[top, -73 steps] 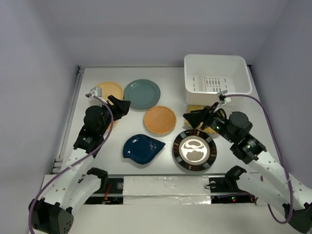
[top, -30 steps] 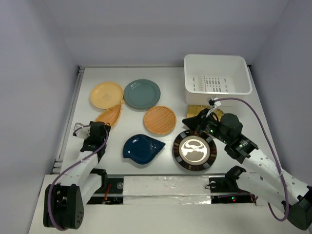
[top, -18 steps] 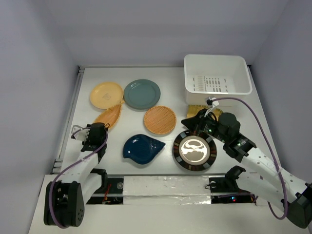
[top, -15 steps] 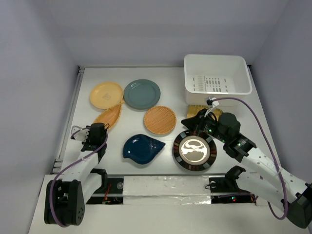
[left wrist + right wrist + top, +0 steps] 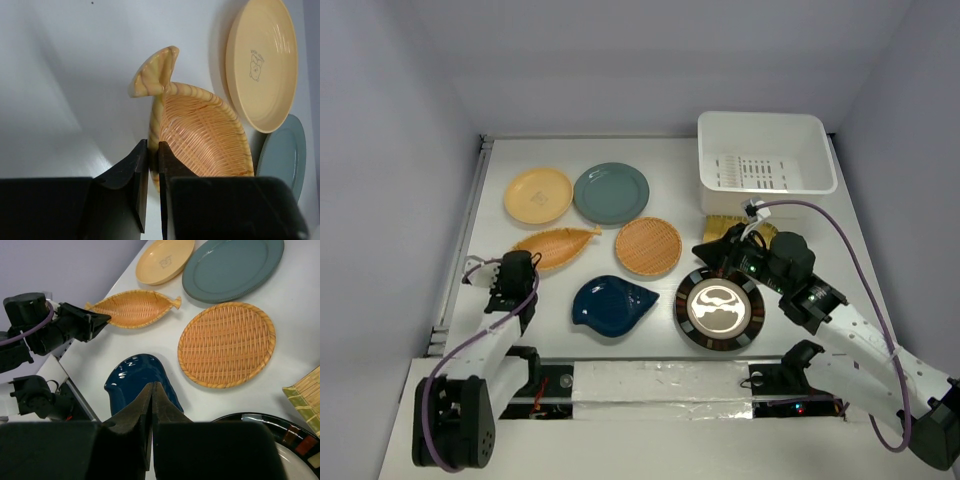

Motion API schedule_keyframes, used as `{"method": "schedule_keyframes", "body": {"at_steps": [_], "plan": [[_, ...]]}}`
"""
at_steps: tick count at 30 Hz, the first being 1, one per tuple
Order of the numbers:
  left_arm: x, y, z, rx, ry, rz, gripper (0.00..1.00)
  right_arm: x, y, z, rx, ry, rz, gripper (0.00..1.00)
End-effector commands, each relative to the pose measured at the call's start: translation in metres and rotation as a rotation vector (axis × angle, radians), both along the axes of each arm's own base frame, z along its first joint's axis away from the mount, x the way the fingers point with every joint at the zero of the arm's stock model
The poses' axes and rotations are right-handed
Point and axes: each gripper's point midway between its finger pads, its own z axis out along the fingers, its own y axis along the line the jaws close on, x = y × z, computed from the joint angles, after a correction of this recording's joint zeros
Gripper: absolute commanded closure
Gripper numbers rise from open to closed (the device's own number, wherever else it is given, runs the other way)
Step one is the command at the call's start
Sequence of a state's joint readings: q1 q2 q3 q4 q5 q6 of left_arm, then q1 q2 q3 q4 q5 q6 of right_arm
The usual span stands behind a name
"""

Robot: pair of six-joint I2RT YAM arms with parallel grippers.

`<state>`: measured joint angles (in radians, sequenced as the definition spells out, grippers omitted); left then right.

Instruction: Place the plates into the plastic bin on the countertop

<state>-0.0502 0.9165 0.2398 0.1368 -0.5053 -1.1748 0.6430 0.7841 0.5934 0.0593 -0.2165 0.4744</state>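
My left gripper [image 5: 152, 150] is shut on the rim of the yellow woven leaf plate [image 5: 200, 135], which lies flat on the countertop [image 5: 665, 150] left of centre [image 5: 558, 246]. My right gripper [image 5: 151, 386] is shut with nothing in it, pointing toward the dark blue leaf plate [image 5: 132, 377] beside the black-rimmed round plate [image 5: 720, 312]. A yellow round plate [image 5: 538, 194], a grey-teal plate [image 5: 611, 193] and an orange woven round plate [image 5: 648, 246] lie across the middle. The white plastic bin [image 5: 760, 135] stands at the back right with no plate in it.
A yellow-green woven square piece [image 5: 722, 226] lies in front of the bin, partly under my right arm. The countertop's raised rim [image 5: 470, 230] runs along the left side close to my left arm. Purple walls enclose the back and sides.
My left gripper has closed on the yellow leaf plate's rim, and the plate has swung from slanted to lying level. The right arm has hardly moved.
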Motion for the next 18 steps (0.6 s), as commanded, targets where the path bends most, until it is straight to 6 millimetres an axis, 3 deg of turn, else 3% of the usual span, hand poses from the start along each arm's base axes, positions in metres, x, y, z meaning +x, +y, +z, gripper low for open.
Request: {"method": "schedule_keyframes", "body": {"at_steps": [1,4,7,8,14,18], "plan": [[-0.013,0.004,0.004,0.039,0.041,-0.014,1.0,0.002,0.002,0.018,0.025,-0.055,0.001,0.94],[-0.012,-0.002,0.027,0.037,-0.022,-0.054,1.0,0.004,0.005,0.018,0.028,-0.052,0.008,0.88],[-0.009,-0.004,0.062,0.063,-0.116,-0.09,1.0,0.007,0.011,0.018,0.036,-0.043,0.022,0.71],[-0.008,-0.006,0.073,0.064,-0.143,-0.105,1.0,0.006,0.015,0.019,0.041,-0.045,0.039,0.61],[-0.003,-0.019,0.143,0.109,-0.305,-0.21,1.0,0.018,0.029,0.022,0.055,-0.032,0.062,0.31],[0.002,-0.042,0.167,0.11,-0.367,-0.355,1.0,0.028,0.038,0.029,0.08,-0.022,0.058,0.15]]}}
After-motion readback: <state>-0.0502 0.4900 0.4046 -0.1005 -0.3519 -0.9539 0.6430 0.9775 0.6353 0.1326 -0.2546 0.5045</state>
